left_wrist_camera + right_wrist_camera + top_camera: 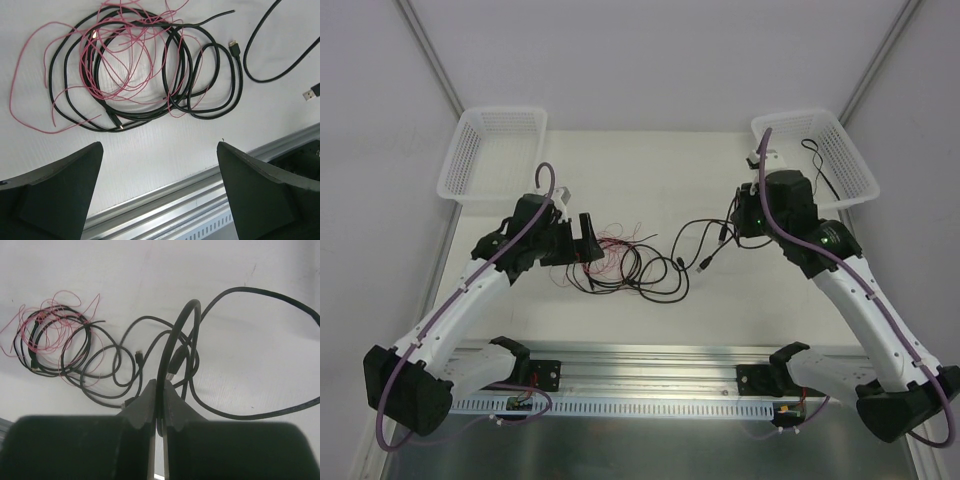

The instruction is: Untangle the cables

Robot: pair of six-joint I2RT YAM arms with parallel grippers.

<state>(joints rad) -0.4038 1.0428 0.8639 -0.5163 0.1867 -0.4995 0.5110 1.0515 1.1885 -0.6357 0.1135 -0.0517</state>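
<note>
The cables (pixel 620 265) lie mid-table: black cords coiled with fine pink wires, also seen in the left wrist view (pixel 118 123) and the right wrist view (pixel 50 340). My left gripper (pixel 588 240) hovers at the bundle's left edge, open and empty; in its wrist view (pixel 159 146) the bundle lies ahead of the jaws. My right gripper (pixel 735 222) is shut on a separate black cable (pixel 176 330) and lifts a loop of it off the table. That cable trails left toward the bundle (pixel 682 237), with a USB plug (pixel 312 93) on the table.
A white basket (pixel 495 155) stands at the back left. A second white basket (pixel 825 150) at the back right holds a black cord (pixel 817 160). A metal rail (pixel 650 360) runs along the near table edge.
</note>
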